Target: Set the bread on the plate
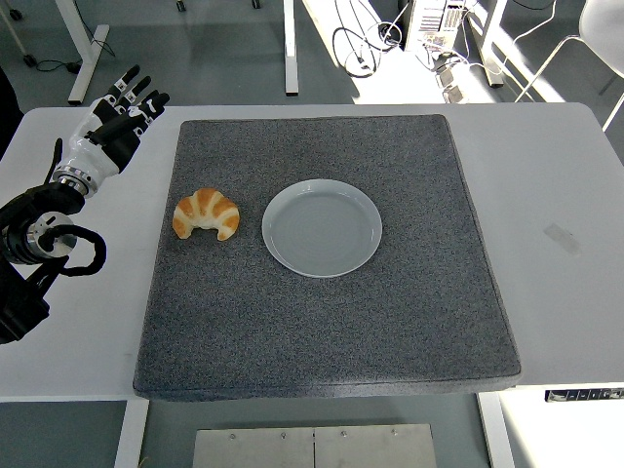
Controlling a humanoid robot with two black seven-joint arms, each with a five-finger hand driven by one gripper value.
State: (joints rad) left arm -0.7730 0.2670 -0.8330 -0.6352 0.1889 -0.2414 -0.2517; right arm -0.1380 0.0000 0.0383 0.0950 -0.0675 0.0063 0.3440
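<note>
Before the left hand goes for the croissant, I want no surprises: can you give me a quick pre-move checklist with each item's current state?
1. Croissant lies free on the grey mat, nothing on it: ok.
2. White plate empty, flat on the mat, right of the croissant: ok.
3. Left hand holds nothing, fingers spread: ok.
4. Left hand positioned over the croissant: not ok, it is over the table left of the mat's far corner.
5. Path from croissant to plate unobstructed: ok.
6. Right hand out of the way: ok, not in view.
</note>
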